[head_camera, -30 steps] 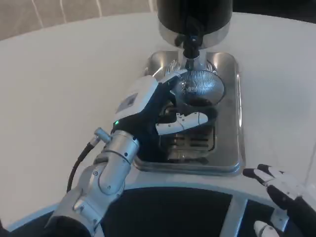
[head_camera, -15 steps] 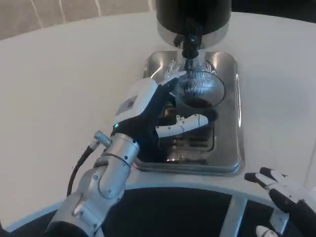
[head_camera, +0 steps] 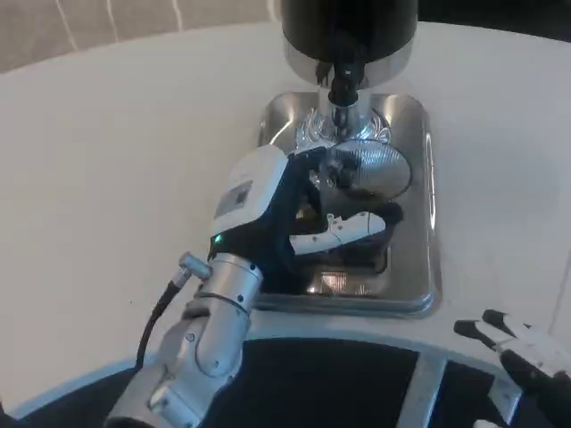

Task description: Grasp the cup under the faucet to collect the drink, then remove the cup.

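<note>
— Cup, then: where does it sit?

— On the shiny steel drip tray, under the black dispenser and its small dark faucet. It is a clear, ribbed glass cup, tilted toward me, dark drink inside.

— How will it handle?

— Stiff, slick and breakable, I judge, and heavier with liquid. My left hand is closing round its side, fingers still partly open; that mid-wall hold seems right, kept level.

— Your right hand?

— Near the table's edge, holding nothing, fingers apart.
</note>
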### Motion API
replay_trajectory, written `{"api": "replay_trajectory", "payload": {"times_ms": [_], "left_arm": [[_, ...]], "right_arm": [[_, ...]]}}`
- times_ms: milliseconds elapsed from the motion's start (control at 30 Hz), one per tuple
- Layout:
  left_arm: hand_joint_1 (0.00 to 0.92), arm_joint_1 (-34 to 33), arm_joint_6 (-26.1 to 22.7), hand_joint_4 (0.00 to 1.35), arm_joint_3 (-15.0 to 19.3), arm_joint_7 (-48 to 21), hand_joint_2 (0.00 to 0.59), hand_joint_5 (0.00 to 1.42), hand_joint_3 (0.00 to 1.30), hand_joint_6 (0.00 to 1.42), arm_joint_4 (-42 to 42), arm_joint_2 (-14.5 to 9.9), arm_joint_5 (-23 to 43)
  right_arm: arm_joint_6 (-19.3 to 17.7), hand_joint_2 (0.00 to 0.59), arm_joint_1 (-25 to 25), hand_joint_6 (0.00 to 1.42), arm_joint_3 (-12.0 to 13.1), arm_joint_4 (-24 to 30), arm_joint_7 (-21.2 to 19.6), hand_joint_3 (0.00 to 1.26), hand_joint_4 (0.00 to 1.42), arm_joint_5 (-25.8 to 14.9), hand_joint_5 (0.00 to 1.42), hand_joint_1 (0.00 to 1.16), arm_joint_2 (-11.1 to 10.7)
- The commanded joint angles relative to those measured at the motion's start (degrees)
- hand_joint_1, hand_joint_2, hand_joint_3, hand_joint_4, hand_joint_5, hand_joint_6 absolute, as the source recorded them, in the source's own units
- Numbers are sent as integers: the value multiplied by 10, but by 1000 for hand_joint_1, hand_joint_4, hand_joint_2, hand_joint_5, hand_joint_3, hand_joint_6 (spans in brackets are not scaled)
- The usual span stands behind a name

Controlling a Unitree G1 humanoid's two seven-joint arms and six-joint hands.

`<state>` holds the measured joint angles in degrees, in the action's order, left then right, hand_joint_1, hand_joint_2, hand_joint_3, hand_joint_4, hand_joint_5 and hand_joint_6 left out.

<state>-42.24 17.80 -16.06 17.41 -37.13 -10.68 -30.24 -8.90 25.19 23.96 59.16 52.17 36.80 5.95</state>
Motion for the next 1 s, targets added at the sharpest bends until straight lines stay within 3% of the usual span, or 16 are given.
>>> {"api": "replay_trajectory", "payload": {"times_ms": [33,233,467,733,1000], "left_arm": [[458,28,-3,745,7,31,134,995,776,434,12,9,-1],[516,45,3,928,21,61,146,1180,927,489,27,14,2],[535,64,14,1086,33,68,133,1326,953,560,46,-1,4],[545,92,52,1131,55,41,113,1370,962,591,91,-40,21],[547,133,117,1130,91,-2,104,1370,956,593,113,-95,58]], "right_arm": [[-14,567,6,59,4,8,-10,105,0,-10,0,284,40],[-14,567,5,61,8,8,-13,112,0,-16,0,291,36],[-3,560,-11,62,3,8,-10,114,0,-10,0,304,31],[19,548,-35,63,-5,8,-7,108,0,-1,0,305,19],[48,534,-81,63,-22,8,1,96,0,27,0,293,7]]}}
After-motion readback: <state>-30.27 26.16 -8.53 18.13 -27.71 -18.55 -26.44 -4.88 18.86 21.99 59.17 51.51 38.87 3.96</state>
